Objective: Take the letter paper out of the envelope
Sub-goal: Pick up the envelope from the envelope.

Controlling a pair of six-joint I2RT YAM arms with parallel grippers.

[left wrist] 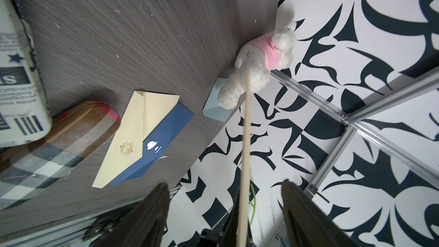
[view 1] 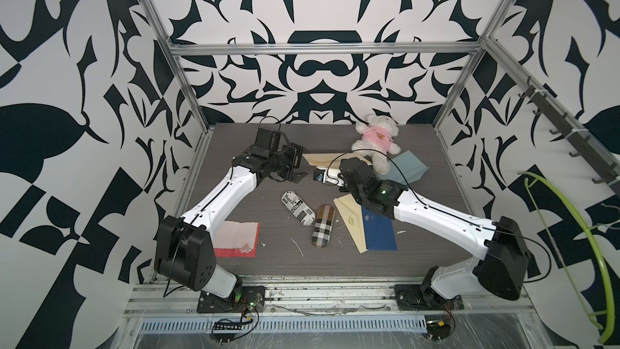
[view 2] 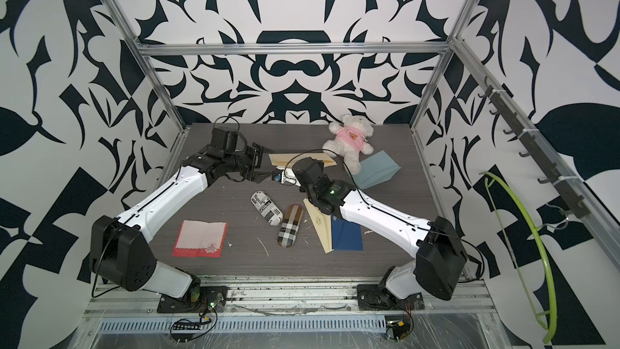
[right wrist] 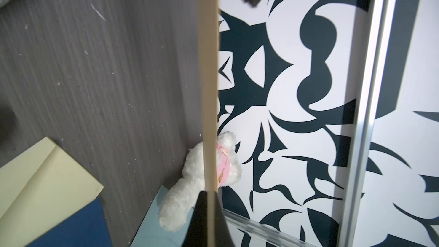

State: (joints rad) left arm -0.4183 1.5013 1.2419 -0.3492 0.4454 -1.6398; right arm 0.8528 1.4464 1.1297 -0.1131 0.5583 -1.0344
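Right jaws: fully closed, both fingers (right wrist: 198, 222) pinched on one end of the cream envelope (right wrist: 209, 67). It's held up off the surface and shows edge-on in both wrist views.

Left jaws: wide open, one finger (left wrist: 152, 210) on each side of the envelope's edge. There's a visible gap on both sides and nothing is gripped. Can't tell if either finger brushes it.

Letter paper: can't pick it out from the envelope in any view, so presumably it's inside. In both top views the envelope (view 1: 322, 159) sits between the two arms toward the back of the surface (view 1: 268, 203), near the teddy bear (view 1: 375, 142).

Step in hand, my read: the left takes hold of the envelope, then the right lets go of it. To do it well:
- the left lands on the envelope only, clear of the letter, or it clamps the sheet in
- close square on the flat face, not across the edge
- the right pinch needs to be firm until the left has hold
- later, pull the letter straight along the envelope's length, slowly; paper buckles if dragged sideways

Clutter to ignore:
- spare envelopes (view 1: 380, 236), cream and blue, under the right arm
- a pale blue envelope (view 1: 411, 166) beside the bear
- two glasses cases (view 1: 298, 209) mid-surface

All lie flat, well below the grip, so I see no collision risk.
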